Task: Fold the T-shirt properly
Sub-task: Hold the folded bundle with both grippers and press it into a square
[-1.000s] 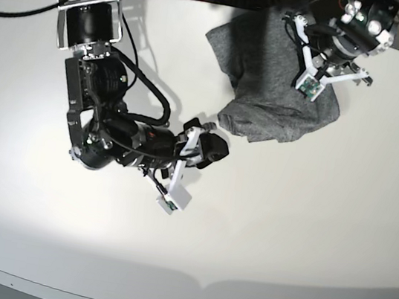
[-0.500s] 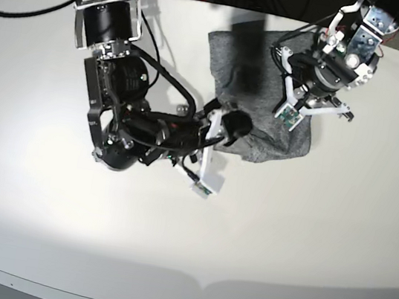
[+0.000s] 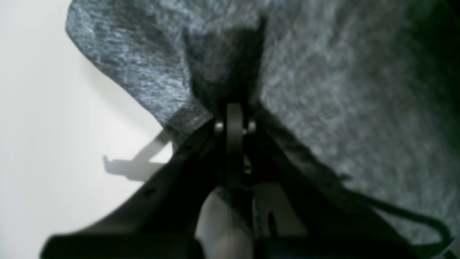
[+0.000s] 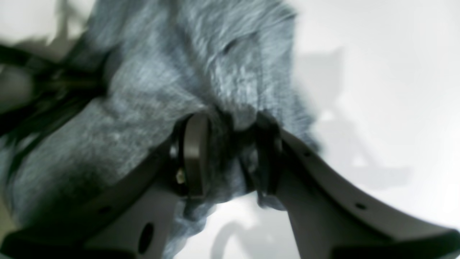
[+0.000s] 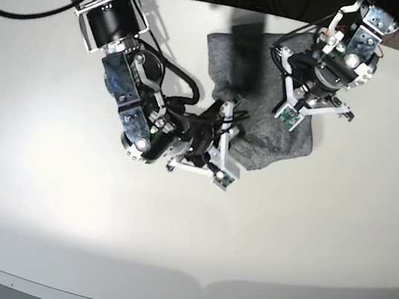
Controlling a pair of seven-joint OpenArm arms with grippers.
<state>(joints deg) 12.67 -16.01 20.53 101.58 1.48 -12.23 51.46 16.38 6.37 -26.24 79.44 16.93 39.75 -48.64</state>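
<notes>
My left claw (image 3: pixel 233 118) is pinched tight on the T-shirt (image 5: pixel 264 121) in the upper middle; my right claw (image 4: pixel 230 151) is part open over a bunched fold on the white desk (image 5: pixel 62 212).

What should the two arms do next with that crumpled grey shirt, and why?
Probably grip with the right pincer too, then lift and draw the two arms apart to spread the cloth. The T-shirt lies bunched in a heap on the white table, not flat enough to fold. The left pincer is shut on a pinch of fabric, and the right pincer is part open and holds none of it.
</notes>
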